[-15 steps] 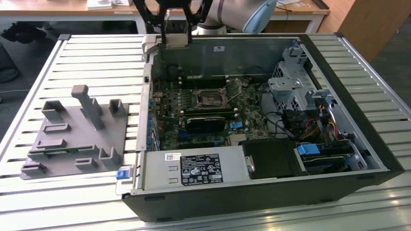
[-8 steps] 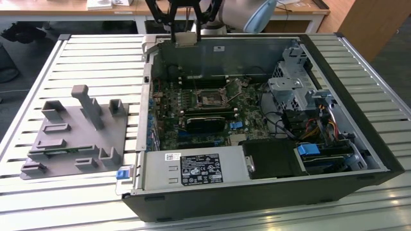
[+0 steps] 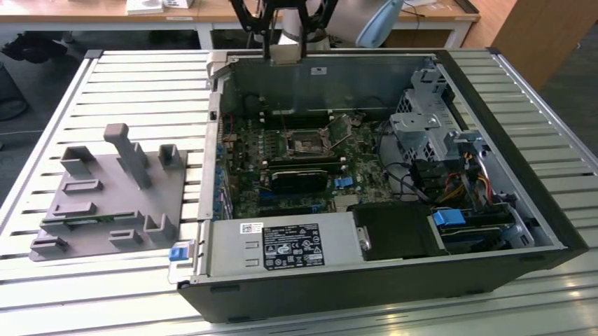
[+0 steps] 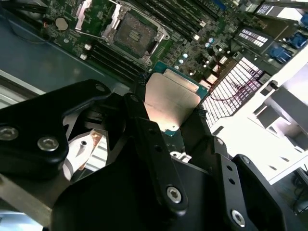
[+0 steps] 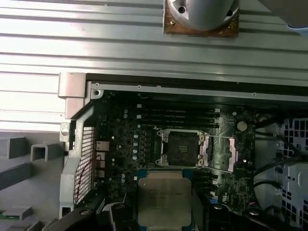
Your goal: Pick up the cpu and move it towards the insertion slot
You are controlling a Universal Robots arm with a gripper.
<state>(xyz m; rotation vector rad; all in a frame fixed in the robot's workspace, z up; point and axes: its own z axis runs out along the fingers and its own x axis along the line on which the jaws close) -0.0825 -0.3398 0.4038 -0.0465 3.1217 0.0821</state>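
Note:
My gripper (image 4: 171, 103) is shut on the cpu (image 4: 173, 98), a flat square chip with a silvery top and a blue-green rim, pinched at two opposite edges by the black fingers (image 4: 144, 130). In the exterior view the gripper (image 3: 285, 43) hangs with the cpu (image 3: 285, 61) above the far wall of the open computer case. The insertion slot (image 3: 307, 142) is a dark square socket in a silvery frame on the green board, lower and nearer than the chip. In both wrist views the slot (image 4: 132, 34) (image 5: 182, 147) lies apart from the held cpu (image 5: 163, 197), with nothing in it.
The case (image 3: 523, 175) lies open on a slatted metal table (image 3: 140, 77). Inside are a power supply (image 3: 280, 245), a metal drive cage (image 3: 425, 133), loose cables (image 3: 449, 185) and long black memory slots (image 5: 175, 115). A grey fixture plate (image 3: 112, 203) with upright holders stands at the exterior view's left.

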